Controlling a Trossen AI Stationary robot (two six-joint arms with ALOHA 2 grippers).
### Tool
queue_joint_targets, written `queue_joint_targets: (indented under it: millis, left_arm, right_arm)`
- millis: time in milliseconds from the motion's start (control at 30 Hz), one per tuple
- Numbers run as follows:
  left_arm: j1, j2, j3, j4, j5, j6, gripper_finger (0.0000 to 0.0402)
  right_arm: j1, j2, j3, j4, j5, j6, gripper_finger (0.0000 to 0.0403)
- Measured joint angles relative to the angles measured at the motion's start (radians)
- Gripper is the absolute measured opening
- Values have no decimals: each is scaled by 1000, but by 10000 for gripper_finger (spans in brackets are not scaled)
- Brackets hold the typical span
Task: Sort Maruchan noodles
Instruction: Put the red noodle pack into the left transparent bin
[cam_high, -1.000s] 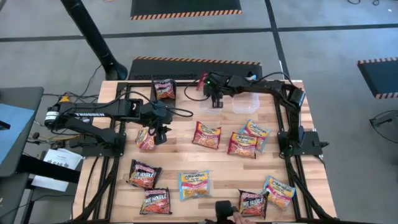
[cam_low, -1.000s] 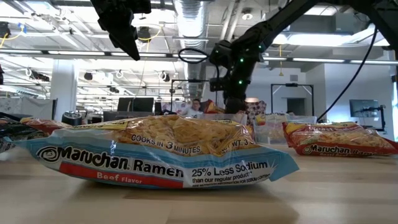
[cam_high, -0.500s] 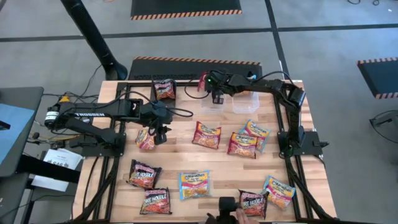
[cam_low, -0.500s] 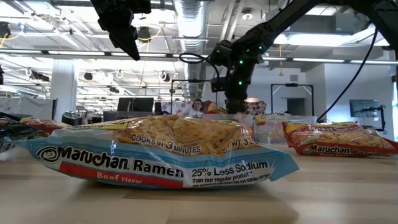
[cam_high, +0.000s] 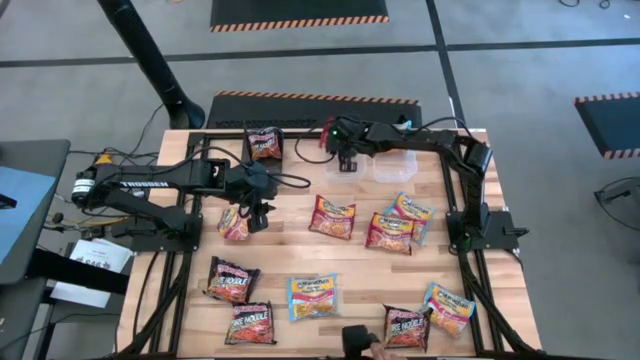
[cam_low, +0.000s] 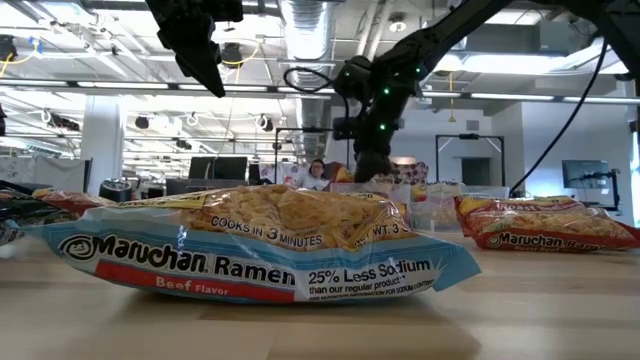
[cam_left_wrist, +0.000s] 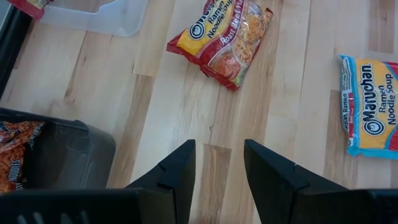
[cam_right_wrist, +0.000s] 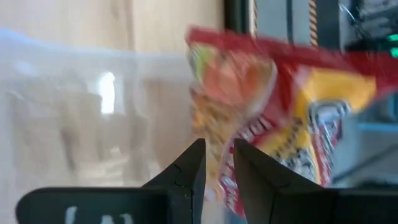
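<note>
Several Maruchan noodle packets lie flat on the wooden table, among them a red-yellow one and a blue one that fills the low view. At the far side my right gripper is shut on a red-orange-yellow packet over a clear bin. My left gripper hangs open above bare wood at the table's left, with nothing between its fingers. Beside it is a black bin with an orange packet in it. My right gripper pinches the red-orange-yellow packet between its two fingers at one edge. The fingers slant downward toward the table's left. The rest of the packet juts out beyond the fingertips, lifted clear above the clear bin and the table's frame.
A second clear bin stands at the far right and a dark packet at the far left. More packets lie at the right and along the near edge. A person's hand with a dark object reaches in at the near edge.
</note>
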Motion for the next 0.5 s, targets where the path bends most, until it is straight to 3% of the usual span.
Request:
queue_joint_targets:
  millis: [167,500]
  left_arm:
    - [0,0,0,0,-1,15,124]
    - [0,0,0,0,-2,15,124]
  right_arm:
    - [18,0,0,85,-117,3,107]
    - [4,25,1,184,-155,39,107]
